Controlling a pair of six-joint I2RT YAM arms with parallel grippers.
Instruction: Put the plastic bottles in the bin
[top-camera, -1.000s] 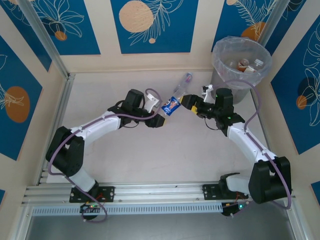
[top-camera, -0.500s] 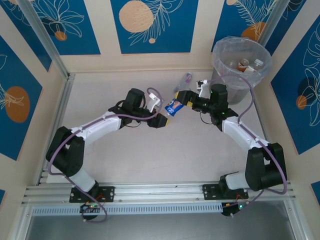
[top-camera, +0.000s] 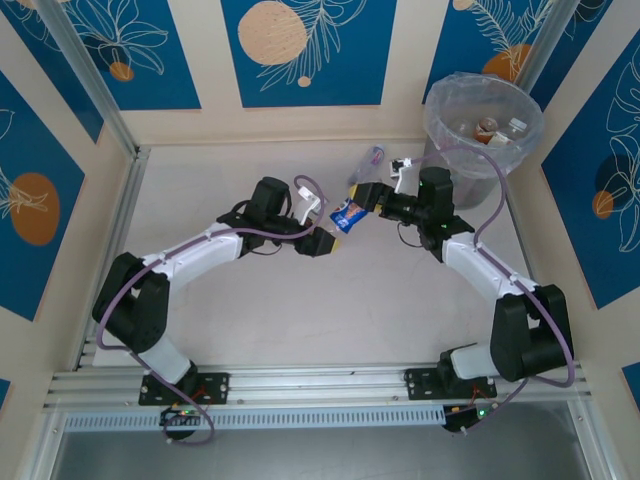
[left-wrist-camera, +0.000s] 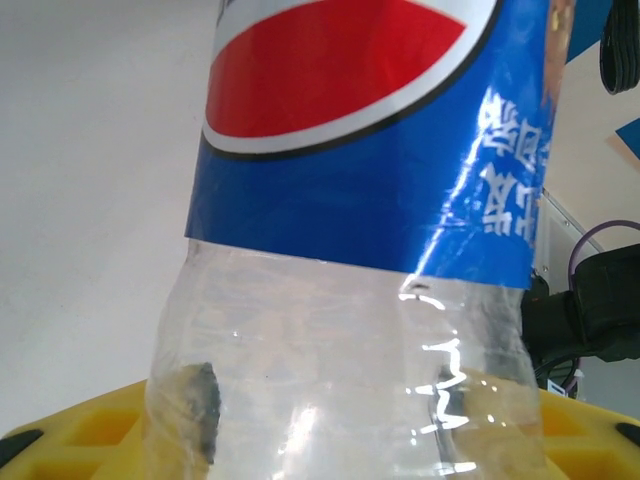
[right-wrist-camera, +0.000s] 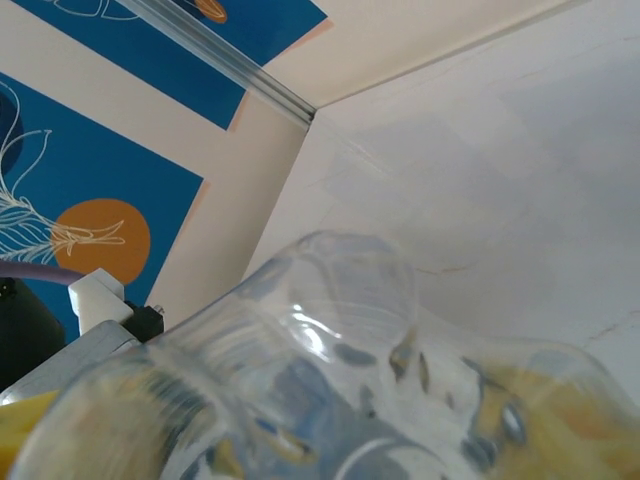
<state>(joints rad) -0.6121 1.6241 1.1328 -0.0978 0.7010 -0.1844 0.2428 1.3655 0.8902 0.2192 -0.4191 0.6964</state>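
Left hand (top-camera: 333, 234) around clear blue-labelled plastic bottle (top-camera: 347, 212)

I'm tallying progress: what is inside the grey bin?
Inside the round grey bin lined with a clear plastic bag, at least two small plastic bottles lie toward the far side. Anything lower is hidden by its wall and those bottles.

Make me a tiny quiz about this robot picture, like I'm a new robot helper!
1. True or false: the round grey bin lined with a clear bag is empty.
2. The left claw grips a clear plastic bottle. Its label is: A) green B) blue C) orange.
3. Fill in: the left claw holds it by its ____ end, cap or base.
Key: 1 false, bottles lie inside; 2 B; 3 cap.
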